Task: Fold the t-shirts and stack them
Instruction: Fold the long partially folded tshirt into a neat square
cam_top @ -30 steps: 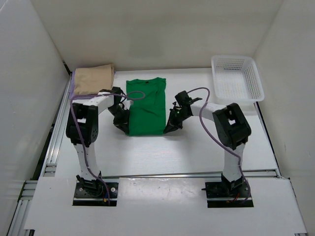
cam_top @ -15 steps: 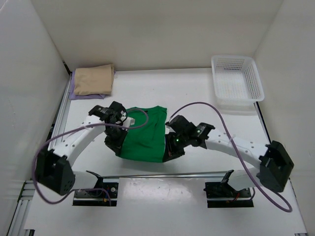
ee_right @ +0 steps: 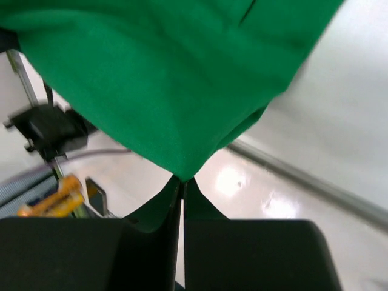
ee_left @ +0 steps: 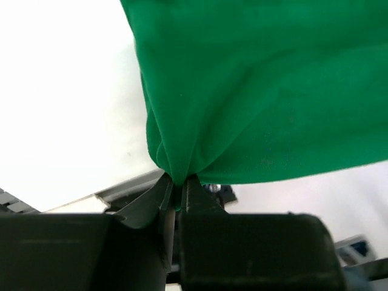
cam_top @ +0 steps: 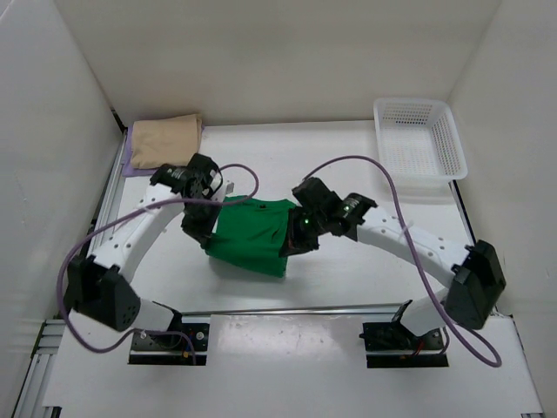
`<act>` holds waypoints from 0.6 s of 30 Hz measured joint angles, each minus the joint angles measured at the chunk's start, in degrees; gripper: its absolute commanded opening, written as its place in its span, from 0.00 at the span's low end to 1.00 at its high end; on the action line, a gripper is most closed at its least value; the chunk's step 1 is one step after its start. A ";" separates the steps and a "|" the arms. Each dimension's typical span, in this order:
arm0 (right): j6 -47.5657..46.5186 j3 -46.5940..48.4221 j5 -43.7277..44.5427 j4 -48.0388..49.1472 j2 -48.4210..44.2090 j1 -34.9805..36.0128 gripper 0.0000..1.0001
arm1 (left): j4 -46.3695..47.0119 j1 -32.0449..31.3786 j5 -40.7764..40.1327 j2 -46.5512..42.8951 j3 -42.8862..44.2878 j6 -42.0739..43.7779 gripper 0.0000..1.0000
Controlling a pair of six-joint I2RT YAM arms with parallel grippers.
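Only overhead, tan shirt (cam_top: 165, 139) beyond green shirt (cam_top: 252, 237).

The table (cam_top: 348, 165) is white and smooth. White walls stand around it: a back wall (cam_top: 278, 61), a left wall (cam_top: 43, 174) and a right wall (cam_top: 513, 131). A grey metal rail (cam_top: 106, 196) runs along the table's left edge. Another rail (cam_top: 296, 310) runs along the near edge, with a white board (cam_top: 287, 361) in front of it. A white basket (cam_top: 380, 139) with small holes sits in the far right corner. The light is bright and even.
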 measured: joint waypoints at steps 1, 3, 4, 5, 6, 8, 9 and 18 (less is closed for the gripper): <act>-0.70 1.20 -0.22 -0.17 1.55 -1.16 0.00 | 0.20 0.85 0.04 1.92 1.38 0.02 0.10; -1.86 3.28 -0.96 -0.72 4.94 -3.87 0.00 | -0.02 2.80 0.50 6.38 4.83 0.00 0.10; -2.32 4.22 -1.77 -1.14 6.71 -5.35 0.00 | -0.04 3.69 0.92 8.72 6.54 0.00 0.10; -2.75 5.01 -2.36 -1.42 8.39 -6.88 0.00 | 0.04 4.50 1.44 11.02 8.20 0.00 0.10; -3.28 5.90 -3.08 -1.84 10.10 -8.31 0.00 | -0.07 5.20 2.01 13.16 9.90 0.00 0.10; -4.02 7.78 -4.04 -2.36 13.07 -10.67 0.00 | 0.04 6.62 3.39 17.73 13.73 -0.02 0.10; -4.39 8.57 -4.63 -2.38 14.45 -11.78 0.00 | 0.02 7.26 4.07 19.89 15.67 -0.02 0.10; -6.64 14.29 -8.11 -2.82 23.50 -18.51 0.00 | 0.70 10.54 9.51 32.94 28.30 -0.02 0.10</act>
